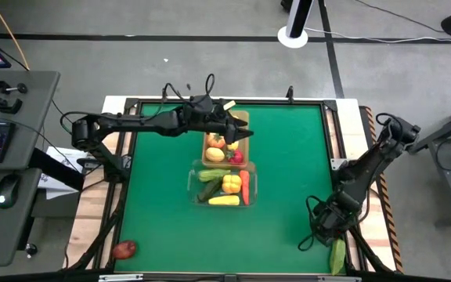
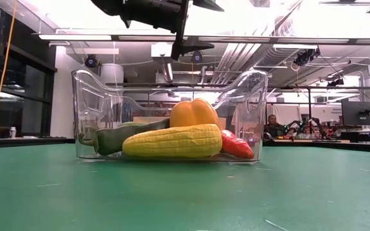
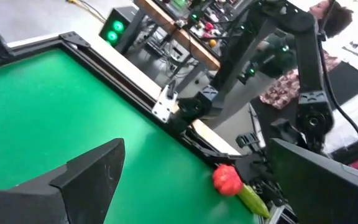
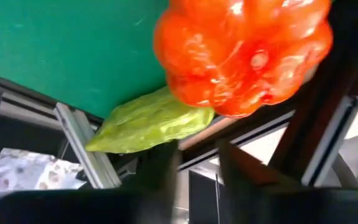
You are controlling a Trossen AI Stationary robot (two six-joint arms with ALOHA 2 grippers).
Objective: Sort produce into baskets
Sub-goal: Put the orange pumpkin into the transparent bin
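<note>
The tan basket holds orange, yellow and red produce. Right in front of it, the clear basket holds a corn cob, a yellow pepper, a green piece and a red one. My left gripper hovers open above the tan basket with nothing between its fingers. My right gripper points down at the table's near right corner, just short of a red tomato and a green leafy piece. The arm hides the tomato in the high view.
A red fruit lies on the green mat at the near left corner. The green piece lies beside the table's frame, on the green mat. Bare mat lies to the left and right of the baskets. A person sits in the room behind.
</note>
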